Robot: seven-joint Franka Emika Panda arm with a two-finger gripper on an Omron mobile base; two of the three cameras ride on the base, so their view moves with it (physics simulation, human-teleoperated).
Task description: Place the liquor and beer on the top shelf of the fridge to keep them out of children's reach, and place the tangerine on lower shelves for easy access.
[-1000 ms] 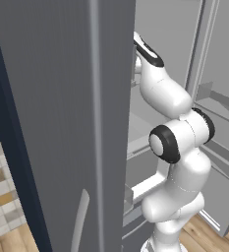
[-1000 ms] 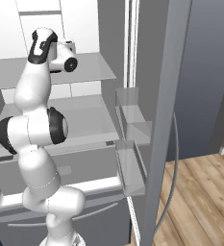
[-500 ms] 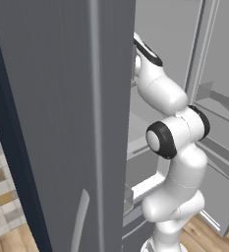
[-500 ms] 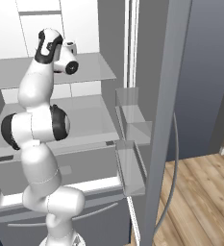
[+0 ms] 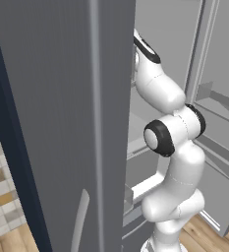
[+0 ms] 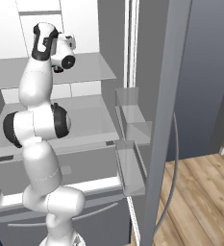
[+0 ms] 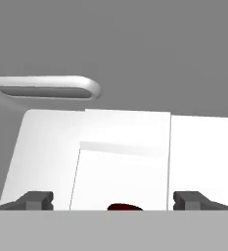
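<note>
We have our arm [image 6: 36, 125] reaching high into the open fridge [image 6: 161, 96], the hand up at the level of the top shelf [image 6: 92, 69], and in the hand view the gripper [image 7: 114, 198] stands with its two fingertips [image 7: 34, 198] wide apart and nothing between them but a dark red rounded shape [image 7: 125, 207] low at the bottom edge. We take that to be the red cap of the liquor, standing just below the hand in front of the pale back wall, though so little of it shows that we cannot be sure. If so, we judge the step in hand to be the release of the liquor on the top shelf: the jaws are parted and no longer bear on the bottle. We see neither the beer nor the tangerine in these pictures, so we cannot say where they lie or whether either is already stowed. The lower shelves [image 6: 84, 120] look bare from the right base view. The next move, as we reckon it, calls for drawing the hand straight back and slightly up, clear of the cap, so the fingers do not clip the bottle and tip it, and keeping the elbow away from the door bins [image 6: 130, 115] on the way out.
</note>
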